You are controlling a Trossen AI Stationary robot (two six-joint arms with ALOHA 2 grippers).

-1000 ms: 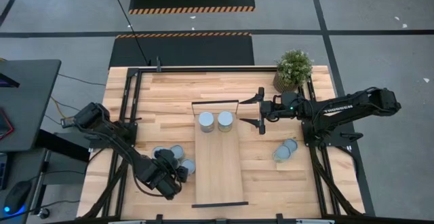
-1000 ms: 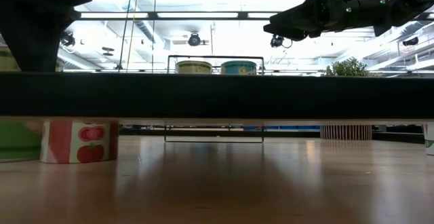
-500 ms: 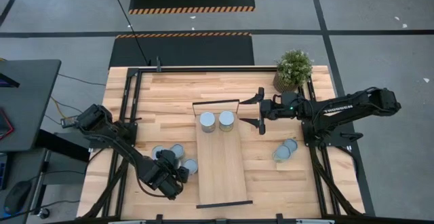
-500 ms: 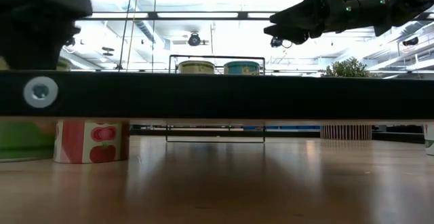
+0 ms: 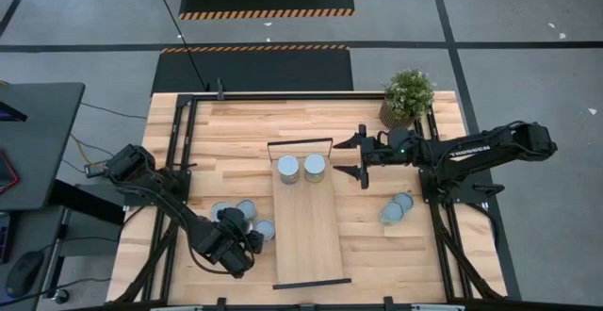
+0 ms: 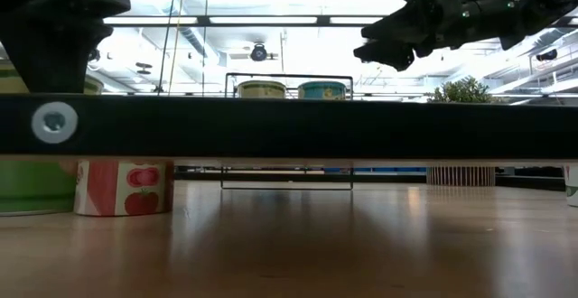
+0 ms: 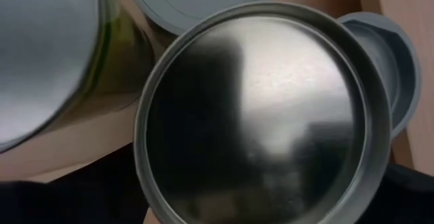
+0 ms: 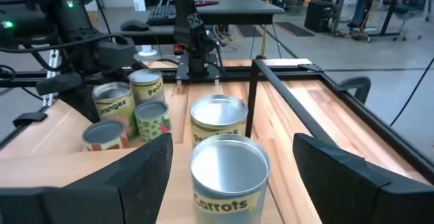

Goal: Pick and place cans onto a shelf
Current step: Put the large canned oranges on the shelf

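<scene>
The shelf (image 5: 306,231) lies along the table's middle, and two cans (image 5: 287,169) (image 5: 314,168) stand on its far end. My left gripper (image 5: 247,240) points down over a group of cans (image 5: 247,209) left of the shelf. It is open, its fingers on either side of one can's top (image 7: 264,115), the Oranges can (image 6: 122,188). My right gripper (image 5: 361,157) hovers open and level at the right of the shelf's far end, facing the two shelf cans (image 8: 227,176) (image 8: 218,119). My left gripper comes at the can from above, pointing down, with the can's round top (image 7: 203,183) between its fingers. Whether the fingers touch the can's side cannot be told, because the top hides the place.
Two more cans (image 5: 403,201) (image 5: 389,215) stand on the table right of the shelf. A potted plant (image 5: 408,94) sits at the far right corner. Black frame bars (image 5: 184,151) run along the table's left and right sides.
The shelf's near end has shifted a little toward the table's right edge, and the tomato-labelled can has slid the same way. My right gripper has rolled slightly about its own pointing line while staying in place.
</scene>
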